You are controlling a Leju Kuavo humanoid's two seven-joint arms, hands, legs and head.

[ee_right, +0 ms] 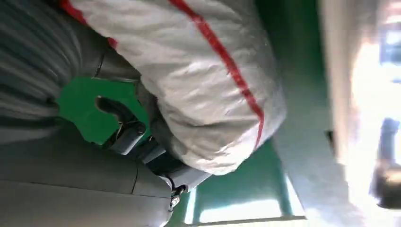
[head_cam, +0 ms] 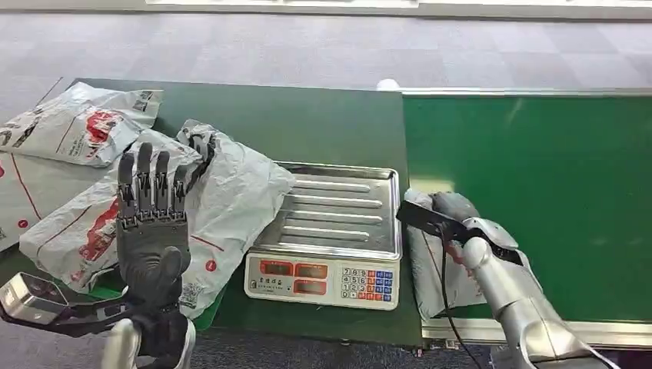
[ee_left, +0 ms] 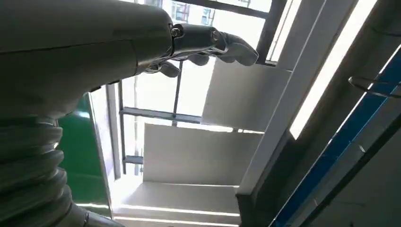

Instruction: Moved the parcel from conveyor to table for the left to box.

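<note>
Right hand (ee_right: 156, 156) grips parcel (ee_right: 198, 85), fingers largely hidden underneath.

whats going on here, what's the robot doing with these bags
The robot's right hand grips a grey parcel at the near edge of the green conveyor, beside the scale. Its left hand is raised with fingers spread, holding nothing, over the dark green table, where other grey mailer bags already lie. The scale's tray is bare.

Five grey parcels (head_cam: 231, 192) — one electronic scale (head_cam: 330, 238), two robot hands (head_cam: 152, 223), one conveyor belt (head_cam: 538, 177)
</note>
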